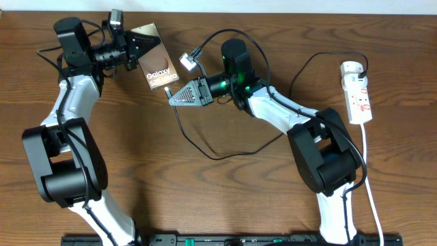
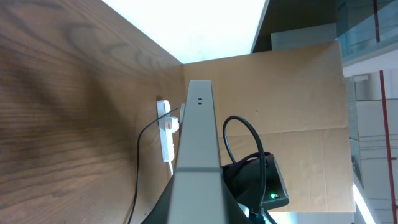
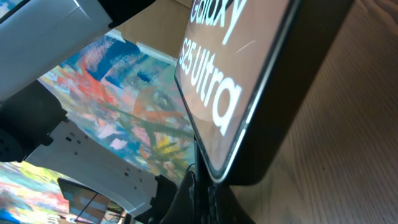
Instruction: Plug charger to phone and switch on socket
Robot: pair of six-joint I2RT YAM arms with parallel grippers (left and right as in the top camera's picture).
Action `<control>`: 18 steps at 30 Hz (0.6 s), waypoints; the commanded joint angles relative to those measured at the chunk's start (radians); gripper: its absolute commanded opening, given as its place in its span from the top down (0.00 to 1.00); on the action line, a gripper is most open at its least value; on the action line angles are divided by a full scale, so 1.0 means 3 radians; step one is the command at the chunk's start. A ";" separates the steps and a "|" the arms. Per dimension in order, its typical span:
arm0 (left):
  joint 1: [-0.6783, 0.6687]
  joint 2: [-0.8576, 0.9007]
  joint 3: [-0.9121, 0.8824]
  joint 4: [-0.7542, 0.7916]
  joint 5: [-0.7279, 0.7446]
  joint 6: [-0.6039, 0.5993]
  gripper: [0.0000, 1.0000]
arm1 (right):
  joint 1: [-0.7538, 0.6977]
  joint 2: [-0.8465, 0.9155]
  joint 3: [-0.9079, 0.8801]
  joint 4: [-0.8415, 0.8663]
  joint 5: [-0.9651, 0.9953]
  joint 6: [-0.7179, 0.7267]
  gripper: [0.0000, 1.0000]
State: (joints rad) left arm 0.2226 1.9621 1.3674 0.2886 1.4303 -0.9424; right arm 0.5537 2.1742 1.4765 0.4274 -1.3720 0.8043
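Where left fingers [image 1: 137, 48] close, phone [image 1: 156, 67] sits.

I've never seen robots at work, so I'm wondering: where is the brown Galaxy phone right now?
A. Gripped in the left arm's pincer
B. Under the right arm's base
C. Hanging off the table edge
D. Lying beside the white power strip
A: the phone sticks out from the left pincer, which is shut on its edge, far from the white power strip on the other side.
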 commanded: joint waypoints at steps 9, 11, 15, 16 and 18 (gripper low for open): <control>0.0006 -0.0010 0.0031 0.0031 0.0179 0.0146 0.93 | 0.0014 0.0011 -0.0001 0.0010 -0.0013 0.0009 0.99; 0.0006 -0.0010 0.0031 0.0031 0.0184 0.0145 0.93 | 0.0014 0.0011 -0.0001 0.0010 -0.0013 0.0009 0.99; 0.0006 -0.0010 0.0031 0.0031 0.0247 0.0146 0.93 | 0.0013 0.0011 -0.0001 0.0010 -0.0011 0.0009 0.99; 0.0006 -0.0010 0.0031 0.0031 0.0248 0.0146 0.93 | 0.0013 0.0011 -0.0001 0.0010 -0.0010 0.0009 0.99; 0.0006 -0.0010 0.0031 0.0031 0.0256 0.0145 0.93 | 0.0011 0.0011 -0.0001 0.0010 -0.0010 0.0009 0.99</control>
State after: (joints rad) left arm 0.2226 1.9621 1.3674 0.2897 1.4597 -0.9154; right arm 0.5537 2.1742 1.4765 0.4274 -1.3731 0.8043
